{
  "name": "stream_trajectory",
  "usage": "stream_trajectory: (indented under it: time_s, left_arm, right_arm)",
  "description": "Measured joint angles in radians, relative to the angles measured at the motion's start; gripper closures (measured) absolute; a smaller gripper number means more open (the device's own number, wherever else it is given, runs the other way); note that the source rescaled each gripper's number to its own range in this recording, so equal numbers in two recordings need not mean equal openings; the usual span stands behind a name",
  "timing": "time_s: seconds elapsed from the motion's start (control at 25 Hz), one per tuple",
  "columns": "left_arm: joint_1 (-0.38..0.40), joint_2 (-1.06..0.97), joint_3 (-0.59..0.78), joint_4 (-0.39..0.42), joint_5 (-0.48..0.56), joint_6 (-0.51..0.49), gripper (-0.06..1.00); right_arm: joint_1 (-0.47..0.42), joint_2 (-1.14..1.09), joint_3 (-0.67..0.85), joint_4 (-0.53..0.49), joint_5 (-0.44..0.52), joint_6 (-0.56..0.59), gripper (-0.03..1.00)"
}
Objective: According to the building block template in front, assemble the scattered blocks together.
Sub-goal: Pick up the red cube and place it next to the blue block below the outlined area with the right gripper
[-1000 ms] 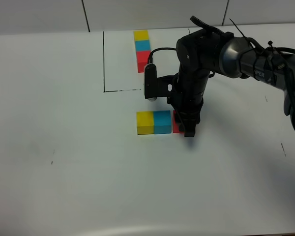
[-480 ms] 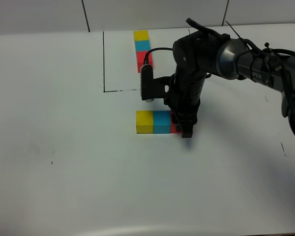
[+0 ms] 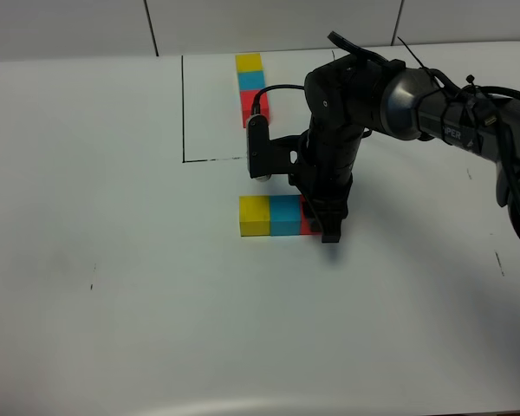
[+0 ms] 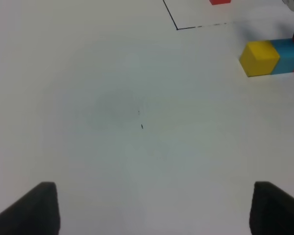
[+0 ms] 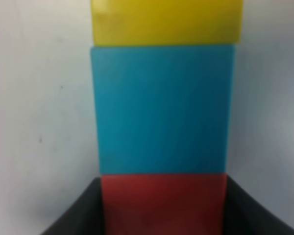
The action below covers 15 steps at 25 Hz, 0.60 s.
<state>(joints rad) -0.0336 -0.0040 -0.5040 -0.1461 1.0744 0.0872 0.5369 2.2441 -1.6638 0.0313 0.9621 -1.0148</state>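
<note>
from the high camera i see the three loose cubes in one row on the white table (image 3: pixel 113 260): yellow block (image 3: pixel 255 215), blue block (image 3: pixel 286 215) and red block (image 3: pixel 309 223), each touching the next. the right arm (image 3: pixel 390 87) reaches across the middle and comes straight down over the red end, so i only get a sliver of red beside the right gripper (image 3: pixel 329 227). its wrist camera (image 3: pixel 260 147) hangs just above the row. the building block template (image 3: pixel 251 87) sits farther back, yellow, blue, red running toward me, inside the black outline (image 3: pixel 184 113); the arm hides the outline's right side.

the left wrist view looks across bare table with a couple of dark specks (image 4: pixel 141 126). the left gripper (image 4: pixel 154 188) is spread wide, both fingers (image 4: pixel 39 208) at the picture's corners with nothing between them. the row lies well away from it, yellow end nearest, and only a red scrap of the template shows past the outline's corner.

the right wrist view gives what the high camera cannot: the red block sits between the dark fingers (image 5: pixel 78 210), which lie flush against both its sides, so i read this pincer as clamped on it. the blue face meets the red with no gap, then yellow beyond. the picture is blurred at this range.
</note>
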Motion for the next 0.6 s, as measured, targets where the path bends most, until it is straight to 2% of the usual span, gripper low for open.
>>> stream_trajectory:
  time_s: [0.6]
  left_arm:
    - [0.000, 0.000, 0.000, 0.000, 0.000, 0.000, 0.28]
  right_arm:
    - [0.000, 0.000, 0.000, 0.001, 0.000, 0.003, 0.94]
